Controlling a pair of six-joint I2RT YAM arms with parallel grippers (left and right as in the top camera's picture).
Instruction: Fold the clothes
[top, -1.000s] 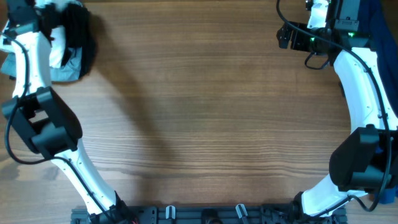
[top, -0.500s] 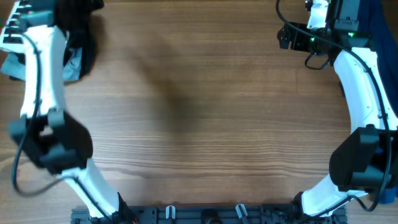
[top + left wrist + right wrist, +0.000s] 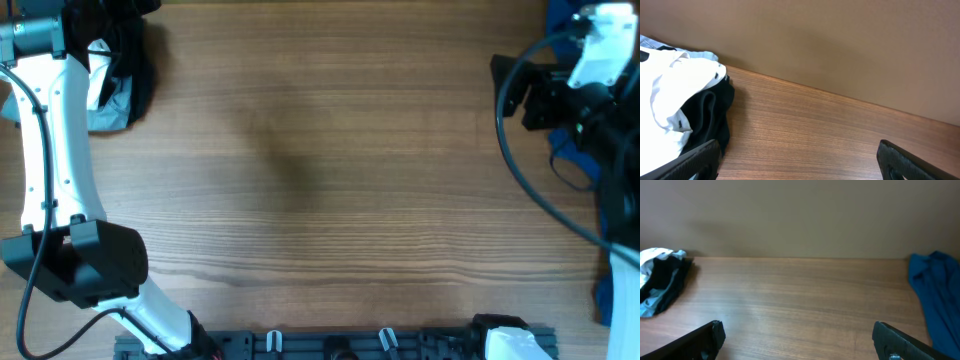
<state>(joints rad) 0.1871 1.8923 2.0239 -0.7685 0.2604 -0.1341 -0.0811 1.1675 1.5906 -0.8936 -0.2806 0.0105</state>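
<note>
Far left corner: T-shirt (image 3: 670,95) is lying bunched on top of a black garment (image 3: 710,120). A grey-blue garment (image 3: 112,105) is sticking out beneath on the near side. The shirt is a crumpled heap, so no long axis is readable, and the lettering is not showing.

Left tool (image 3: 799,150) is raised high above the table, fingers spread wide, nothing between them. In its wrist view the shirt is lying off to the left of the opening, not inside it. Only bare tabletop (image 3: 330,180) is showing across the gap.

Judgement: the left tool has drawn back up and is holding still. The left arm is by far the nearer.

Right side: right tool (image 3: 797,330) is moving high above the table, well apart from the pile, fingers likewise spread and empty, with a blue garment (image 3: 935,295) near it.

Views: overhead, the left arm is covering much of the pile, leaving a sliver of white. The left wrist view is showing the drape over black. The right wrist view is showing pile and blue garment at opposite ends.
</note>
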